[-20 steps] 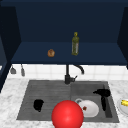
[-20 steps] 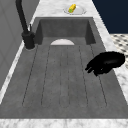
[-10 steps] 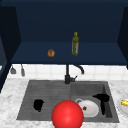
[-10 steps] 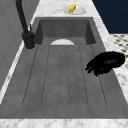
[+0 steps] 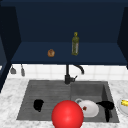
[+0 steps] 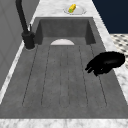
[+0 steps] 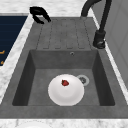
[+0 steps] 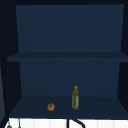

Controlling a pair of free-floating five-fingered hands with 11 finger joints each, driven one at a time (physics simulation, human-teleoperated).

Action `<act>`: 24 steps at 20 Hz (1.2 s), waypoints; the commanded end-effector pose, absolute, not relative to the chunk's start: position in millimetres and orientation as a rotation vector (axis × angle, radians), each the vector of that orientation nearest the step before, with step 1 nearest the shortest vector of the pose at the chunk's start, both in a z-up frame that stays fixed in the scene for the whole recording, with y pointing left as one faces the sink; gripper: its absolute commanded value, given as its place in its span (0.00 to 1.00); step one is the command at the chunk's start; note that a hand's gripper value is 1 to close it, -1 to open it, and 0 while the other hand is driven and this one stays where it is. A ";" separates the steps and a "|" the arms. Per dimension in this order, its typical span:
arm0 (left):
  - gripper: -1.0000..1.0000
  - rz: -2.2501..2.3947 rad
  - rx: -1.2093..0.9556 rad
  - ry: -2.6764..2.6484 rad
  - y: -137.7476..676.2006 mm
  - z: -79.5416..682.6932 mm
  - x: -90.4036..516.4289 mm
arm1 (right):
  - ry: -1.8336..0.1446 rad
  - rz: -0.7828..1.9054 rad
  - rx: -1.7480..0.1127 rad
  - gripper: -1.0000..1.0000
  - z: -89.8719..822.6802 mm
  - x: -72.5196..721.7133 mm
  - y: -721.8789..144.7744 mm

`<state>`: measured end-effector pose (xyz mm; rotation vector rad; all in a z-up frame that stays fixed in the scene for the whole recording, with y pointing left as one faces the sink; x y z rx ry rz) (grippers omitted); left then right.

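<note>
- Plate: white, lying flat on the basin floor, in front of the faucet and to its right. I judge it stiff, glazed, slippery and breakable, so I'd take it by the rim.
- Strawberry: on the plate's faucet-side half. Probably soft and light, and likely to roll if the plate tips.
- Right hand: just beyond the plate, farther right of the faucet. I cannot tell how it is set.
- Left hand: front-left of the faucet, over the draining board, loosely curved and holding nothing.
- Red ball: directly in front of the faucet.
</note>
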<state>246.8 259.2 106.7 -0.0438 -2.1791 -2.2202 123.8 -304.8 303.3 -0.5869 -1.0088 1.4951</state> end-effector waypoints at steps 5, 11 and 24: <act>0.50 -2.220 -0.044 -2.179 259.2 106.7 246.8 | -0.991 1.426 -0.659 0.00 283.8 91.1 -309.1; 0.50 -2.220 -0.044 -2.179 259.2 106.7 246.8 | -0.917 1.349 -0.713 0.00 244.2 81.3 -305.3; 0.50 -2.220 -0.044 -2.179 259.2 106.7 246.8 | -0.860 1.384 -0.762 0.00 227.9 62.3 -308.1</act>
